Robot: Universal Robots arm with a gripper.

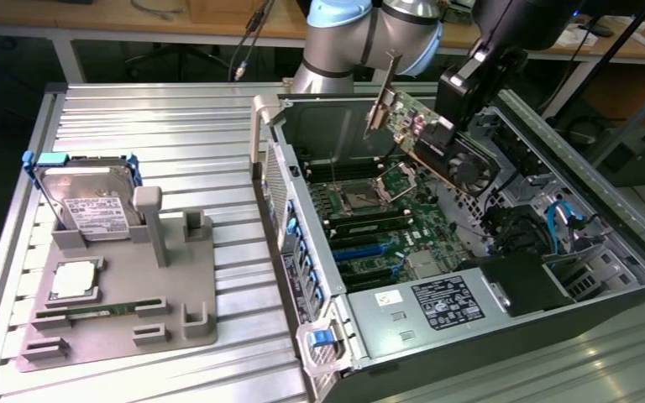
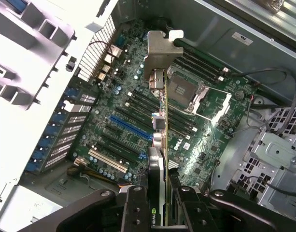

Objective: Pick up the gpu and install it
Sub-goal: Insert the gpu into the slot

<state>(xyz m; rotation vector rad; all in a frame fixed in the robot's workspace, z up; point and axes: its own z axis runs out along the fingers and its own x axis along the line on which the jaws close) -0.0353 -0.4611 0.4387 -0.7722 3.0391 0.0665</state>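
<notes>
The gpu (image 1: 429, 138), a green board with a round black fan and a silver end bracket, hangs tilted in the air over the open computer case (image 1: 591, 227), above the motherboard (image 1: 379, 227). My gripper (image 1: 463, 92) is shut on its upper edge. In the wrist view the gpu (image 2: 160, 116) runs edge-on away from my gripper (image 2: 159, 205), whose fingers (image 2: 135, 208) clamp it on both sides. Its bracket (image 2: 160, 55) points toward the case's rear wall. It hovers over the motherboard's expansion slots (image 2: 131, 128), apart from them.
A grey fixture plate (image 1: 121, 285) on the metal table holds a silver hard drive in a blue frame (image 1: 87, 201), a RAM stick (image 1: 98, 309) and a chip (image 1: 74, 277). Inside the case sit the CPU socket (image 2: 186, 89), power supply (image 1: 446, 306) and drive cage (image 1: 558, 269).
</notes>
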